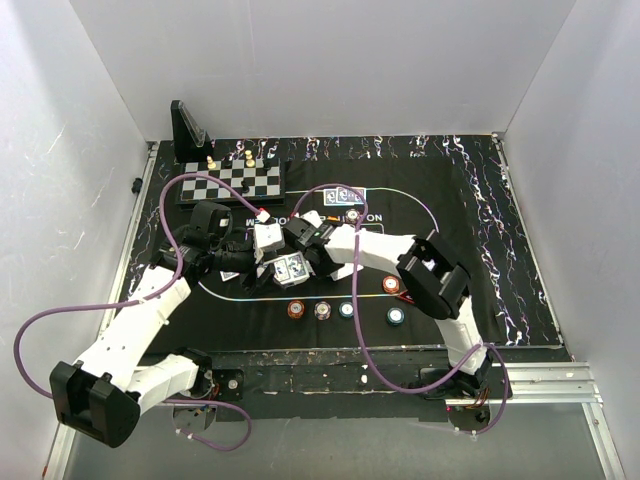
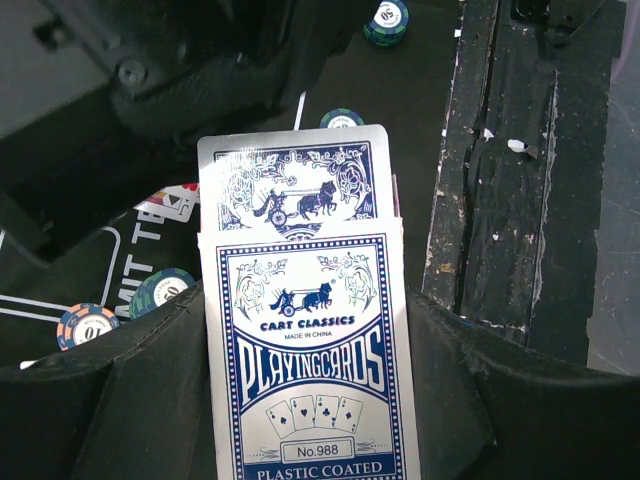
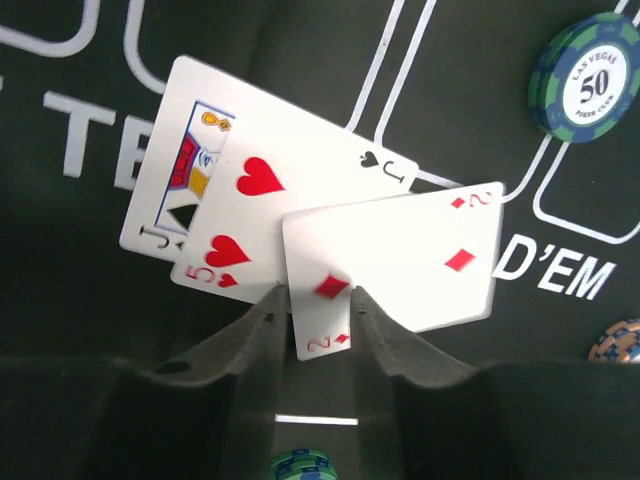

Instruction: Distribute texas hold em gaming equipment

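Left claw clamps the cropped card pack; right claw, narrowly parted, partly hides the diamond card.

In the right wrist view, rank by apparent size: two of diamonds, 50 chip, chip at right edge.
1. two of diamonds, clearly largest.
2. 50 chip.
3. chip at right edge, cut off by the frame, so its rank against the 50 chip is unsure.
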Available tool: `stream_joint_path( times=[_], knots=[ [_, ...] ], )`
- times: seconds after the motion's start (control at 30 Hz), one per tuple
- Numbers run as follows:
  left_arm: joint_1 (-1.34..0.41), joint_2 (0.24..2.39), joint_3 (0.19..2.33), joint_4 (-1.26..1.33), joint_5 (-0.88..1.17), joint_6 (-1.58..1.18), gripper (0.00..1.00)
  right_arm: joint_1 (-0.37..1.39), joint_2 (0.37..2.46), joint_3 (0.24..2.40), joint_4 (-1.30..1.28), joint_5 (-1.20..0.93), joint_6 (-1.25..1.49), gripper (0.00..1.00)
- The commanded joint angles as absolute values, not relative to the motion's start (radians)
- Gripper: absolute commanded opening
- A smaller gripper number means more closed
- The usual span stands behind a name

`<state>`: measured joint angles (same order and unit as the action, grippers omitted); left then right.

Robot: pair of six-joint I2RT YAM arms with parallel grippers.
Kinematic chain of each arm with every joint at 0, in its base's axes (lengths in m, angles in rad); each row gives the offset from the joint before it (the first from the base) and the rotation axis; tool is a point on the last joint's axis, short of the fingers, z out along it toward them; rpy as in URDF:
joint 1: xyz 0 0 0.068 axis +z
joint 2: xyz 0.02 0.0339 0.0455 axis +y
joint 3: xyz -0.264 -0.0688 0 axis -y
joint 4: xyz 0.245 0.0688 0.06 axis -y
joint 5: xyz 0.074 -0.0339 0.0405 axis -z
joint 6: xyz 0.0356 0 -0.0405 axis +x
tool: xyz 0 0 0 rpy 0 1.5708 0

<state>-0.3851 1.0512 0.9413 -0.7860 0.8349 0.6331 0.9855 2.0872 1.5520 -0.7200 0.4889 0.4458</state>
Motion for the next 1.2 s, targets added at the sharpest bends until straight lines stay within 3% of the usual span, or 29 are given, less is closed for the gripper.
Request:
stream_joint_path(
  times=[0.0, 0.17, 0.6, 0.67, 0.87, 1.0, 1.17],
  knots=[
    [-0.38, 1.017, 0.968, -0.782, 0.854, 0.65, 0.24, 0.956, 1.999, 1.459, -0.626, 0.367, 0.511, 0.47],
    [-0.382, 1.017, 0.971, -0.781, 0.859, 0.652, 0.25, 0.922, 1.95, 1.398, -0.558, 0.241, 0.52, 0.57],
    [-0.38, 1.019, 0.956, -0.762, 0.864, 0.65, 0.25, 0.718, 1.666, 1.321, -0.495, -0.075, 0.572, 0.52],
    [-0.38, 1.023, 0.953, -0.756, 0.862, 0.65, 0.25, 0.69, 1.599, 1.321, -0.508, -0.107, 0.586, 0.55],
    [-0.38, 1.032, 0.942, -0.735, 0.858, 0.65, 0.25, 0.614, 1.366, 1.247, -0.444, -0.277, 0.692, 0.8],
    [-0.379, 1.042, 0.943, -0.721, 0.854, 0.655, 0.25, 0.6, 1.25, 1.141, -0.304, -0.449, 0.777, 0.85],
    [-0.38, 1.055, 0.946, -0.707, 0.853, 0.655, 0.25, 0.617, 1.256, 1.077, -0.175, -0.603, 0.871, 0.87]
  ],
)
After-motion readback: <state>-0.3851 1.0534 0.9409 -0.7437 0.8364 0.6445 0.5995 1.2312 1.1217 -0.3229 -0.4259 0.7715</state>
